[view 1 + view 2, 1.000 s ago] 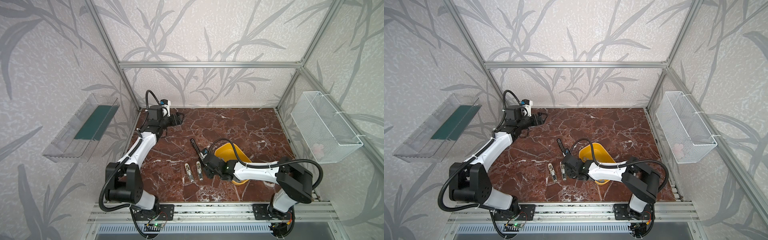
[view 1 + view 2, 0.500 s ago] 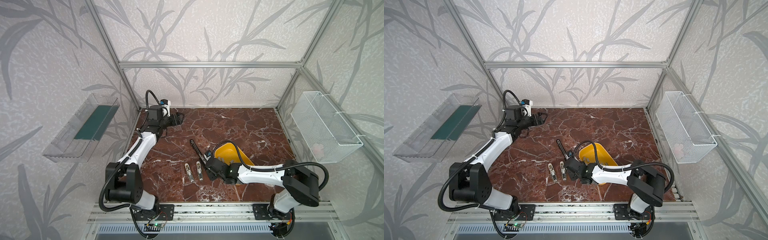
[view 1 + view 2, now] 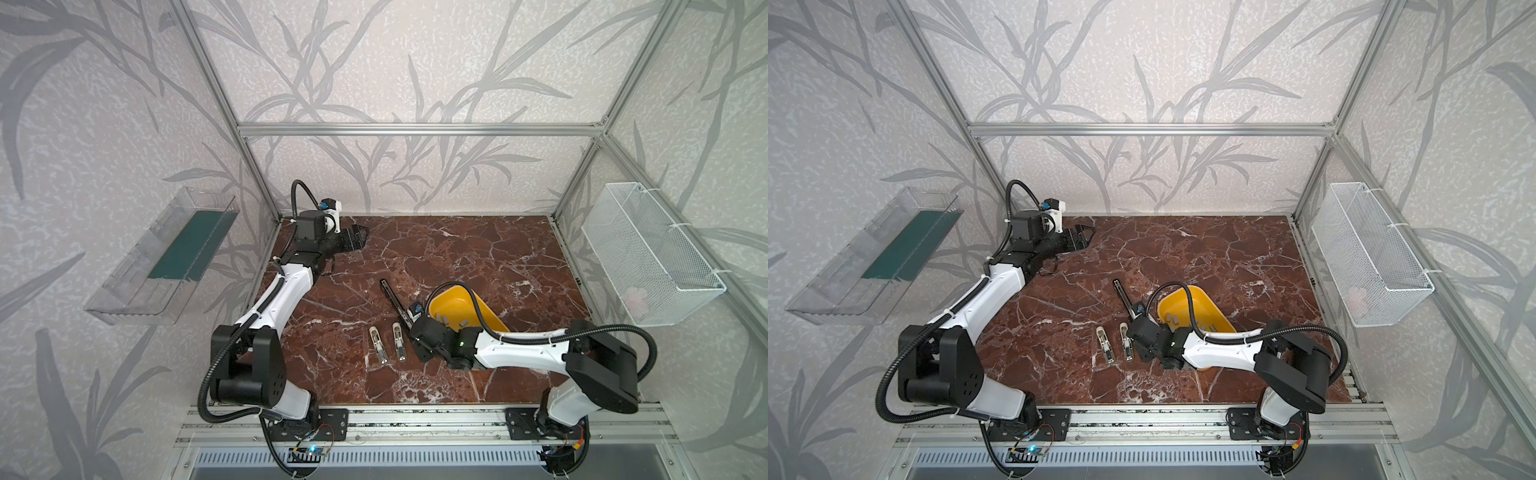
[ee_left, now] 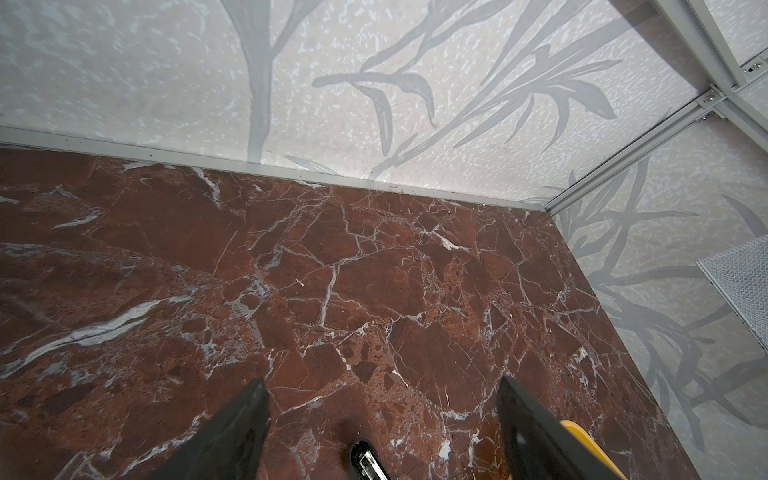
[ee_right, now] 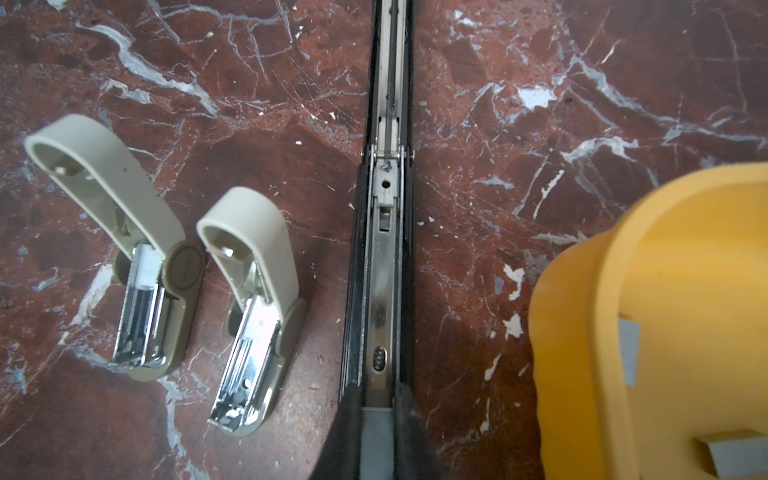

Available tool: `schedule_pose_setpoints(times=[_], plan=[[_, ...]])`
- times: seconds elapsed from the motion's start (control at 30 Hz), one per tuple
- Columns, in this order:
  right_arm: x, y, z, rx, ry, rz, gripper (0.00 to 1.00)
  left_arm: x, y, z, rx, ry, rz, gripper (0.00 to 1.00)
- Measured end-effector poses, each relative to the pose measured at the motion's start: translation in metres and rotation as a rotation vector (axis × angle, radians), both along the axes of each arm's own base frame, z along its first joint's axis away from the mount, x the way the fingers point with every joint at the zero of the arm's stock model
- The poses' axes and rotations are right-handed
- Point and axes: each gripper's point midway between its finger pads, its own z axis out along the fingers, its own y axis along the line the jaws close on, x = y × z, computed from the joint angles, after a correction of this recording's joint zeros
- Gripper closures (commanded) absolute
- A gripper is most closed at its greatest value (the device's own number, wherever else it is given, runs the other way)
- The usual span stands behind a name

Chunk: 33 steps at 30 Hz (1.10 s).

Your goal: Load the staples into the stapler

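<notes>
The stapler (image 3: 390,296) is lying opened flat on the marble table (image 3: 478,257), between 2 cream staplers (image 3: 378,342) and the yellow bin (image 5: 582,316), which is holding loose gray strips (image 5: 627,349). The right gripper (image 5: 376,401) is hovering over the stapler's near end, its jaws pinching a gray staple strip (image 5: 376,432) above the metal channel. In both top views the right wrist is hiding that grip; only the right wrist view is showing it. The left gripper (image 3: 360,237) is hanging near the back left corner, jaws spread and holding nothing. The left wrist view is catching the stapler's rounded far end (image 4: 368,459) past its fingers (image 4: 241,424).
</notes>
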Motion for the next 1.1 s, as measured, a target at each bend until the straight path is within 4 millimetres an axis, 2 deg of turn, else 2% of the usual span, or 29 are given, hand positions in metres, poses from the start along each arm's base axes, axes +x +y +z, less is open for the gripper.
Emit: schedule_pose_setpoints(times=[0.6,0.87,1.0,1.1], plan=[[-0.003,0.002,0.000,0.000,-0.002,0.009,0.71,0.001,-0.001,0.005,-0.004,-0.010,-0.006,0.14],[-0.003,0.002,0.002,-0.002,-0.009,0.017,0.70,0.001,-0.001,0.005,-0.004,-0.011,-0.007,0.14],[0.000,0.000,0.023,0.019,-0.065,0.026,0.70,0.001,-0.001,0.005,-0.005,-0.011,-0.007,0.14],[0.006,-0.012,0.054,0.050,-0.160,0.005,0.70,0.001,-0.001,0.005,-0.005,-0.011,-0.007,0.14]])
